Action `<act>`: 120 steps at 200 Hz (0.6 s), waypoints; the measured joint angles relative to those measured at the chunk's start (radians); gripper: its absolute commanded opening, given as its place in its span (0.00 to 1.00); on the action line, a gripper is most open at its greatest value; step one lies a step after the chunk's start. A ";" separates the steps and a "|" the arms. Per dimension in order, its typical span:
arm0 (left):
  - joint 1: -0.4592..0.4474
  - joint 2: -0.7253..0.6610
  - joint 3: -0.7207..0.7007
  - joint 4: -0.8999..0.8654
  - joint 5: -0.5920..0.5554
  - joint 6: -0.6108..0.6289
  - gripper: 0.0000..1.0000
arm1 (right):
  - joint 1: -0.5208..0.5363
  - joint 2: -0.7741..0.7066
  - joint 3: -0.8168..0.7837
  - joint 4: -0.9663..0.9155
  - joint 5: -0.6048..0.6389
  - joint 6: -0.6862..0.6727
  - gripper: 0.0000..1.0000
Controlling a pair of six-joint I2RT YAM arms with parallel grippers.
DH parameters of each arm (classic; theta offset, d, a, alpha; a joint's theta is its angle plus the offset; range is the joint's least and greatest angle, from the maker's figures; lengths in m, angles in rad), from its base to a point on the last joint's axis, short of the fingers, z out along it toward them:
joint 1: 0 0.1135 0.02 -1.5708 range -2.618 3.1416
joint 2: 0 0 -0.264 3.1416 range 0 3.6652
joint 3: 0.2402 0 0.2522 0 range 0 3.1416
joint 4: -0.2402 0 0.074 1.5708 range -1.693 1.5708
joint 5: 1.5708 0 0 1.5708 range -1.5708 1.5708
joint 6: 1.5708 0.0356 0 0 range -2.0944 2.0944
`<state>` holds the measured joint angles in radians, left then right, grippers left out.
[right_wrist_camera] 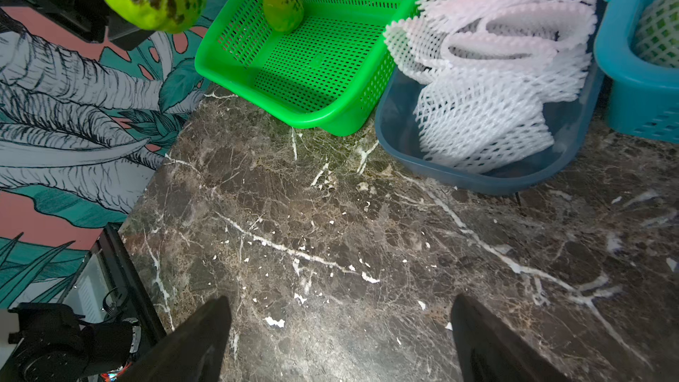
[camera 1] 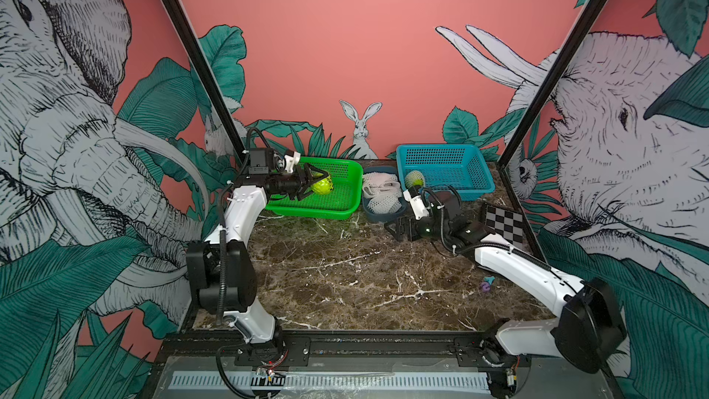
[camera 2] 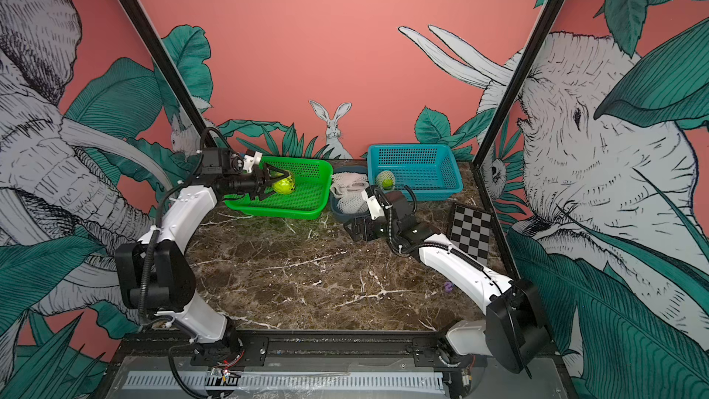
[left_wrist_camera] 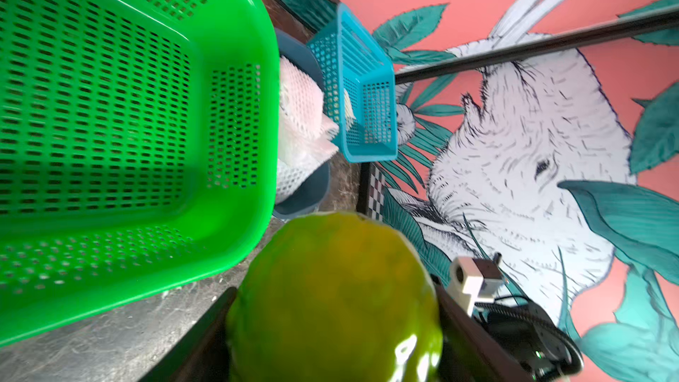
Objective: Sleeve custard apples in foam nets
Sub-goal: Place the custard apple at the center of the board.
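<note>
Plainly bumpy custard apple (camera 1: 322, 186), diamond-mesh foam nets (camera 1: 382, 193)

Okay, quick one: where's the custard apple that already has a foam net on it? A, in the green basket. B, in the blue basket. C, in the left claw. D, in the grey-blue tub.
B: the net-wrapped custard apple sits inside the blue basket, as both top views show.

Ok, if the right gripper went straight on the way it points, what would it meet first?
Probably the near corner of the green basket; the right gripper, fingers open, faces it across bare table. Depth is unclear: a downward tilt would meet the table first.
</note>
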<state>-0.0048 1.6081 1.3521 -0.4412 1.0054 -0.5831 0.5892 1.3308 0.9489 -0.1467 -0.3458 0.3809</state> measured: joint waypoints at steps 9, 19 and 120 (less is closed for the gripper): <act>-0.003 -0.022 -0.031 -0.004 0.029 0.024 0.61 | 0.000 -0.002 0.000 -0.007 0.004 -0.006 0.95; -0.012 -0.042 -0.059 -0.013 0.056 0.055 0.60 | 0.000 -0.003 0.000 -0.013 0.011 -0.013 0.95; -0.221 -0.101 -0.126 -0.269 -0.072 0.320 0.60 | 0.000 -0.053 0.000 -0.095 0.097 -0.060 0.95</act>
<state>-0.2256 1.5070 1.2266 -0.7097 0.9329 -0.2626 0.5896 1.2778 0.9489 -0.2413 -0.2489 0.3206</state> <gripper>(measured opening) 0.769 0.952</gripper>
